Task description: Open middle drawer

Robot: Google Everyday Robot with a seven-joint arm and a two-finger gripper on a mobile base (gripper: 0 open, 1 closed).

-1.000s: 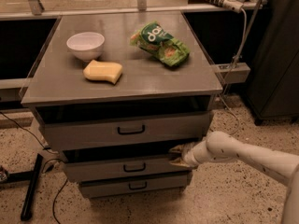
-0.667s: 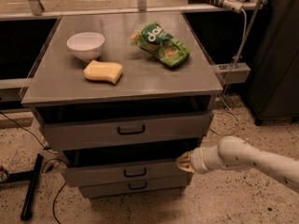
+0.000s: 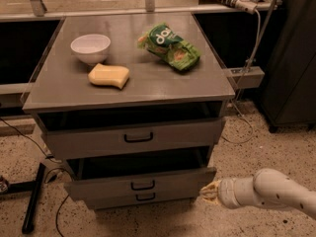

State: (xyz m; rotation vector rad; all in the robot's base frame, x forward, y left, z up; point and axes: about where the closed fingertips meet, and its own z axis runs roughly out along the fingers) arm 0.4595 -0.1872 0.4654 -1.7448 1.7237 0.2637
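Near the bench's (image 3: 148, 90) left edge sits a white bowl (image 3: 90, 47), and a yellow sponge (image 3: 109, 76) lies just in front of it, towards the front edge. Under the front edge come three grey fronts. The top drawer (image 3: 89, 142) stands slightly out. Below it the middle drawer (image 3: 108, 186) stands further out, with a dark gap open above its front, and the bottom drawer (image 3: 113, 200) shows just beneath it as a narrow strip. The middle drawer looks like a stiff box on runners, neither fragile nor soft, and it should travel only straight out from the bench front, so a sideways pull would likely bind it. Its inside is too dark to show any load, so its weight is a guess, most likely modest. The flat, smooth front offers nothing to pinch, and the sound place to take hold is the small black bar handle (image 3: 142, 185) at the middle of the front. Hooking behind the top lip or the right end would be a poorer second choice. A green snack bag (image 3: 170, 48) lies towards the bench's back right corner. Below the front right corner, low and just beside the right end of the middle drawer's front, is the gripper (image 3: 210, 191). Its pale arm (image 3: 271, 194) reaches in from the right. The gripper is only a little open, but I cannot tell whether it touches the drawer.
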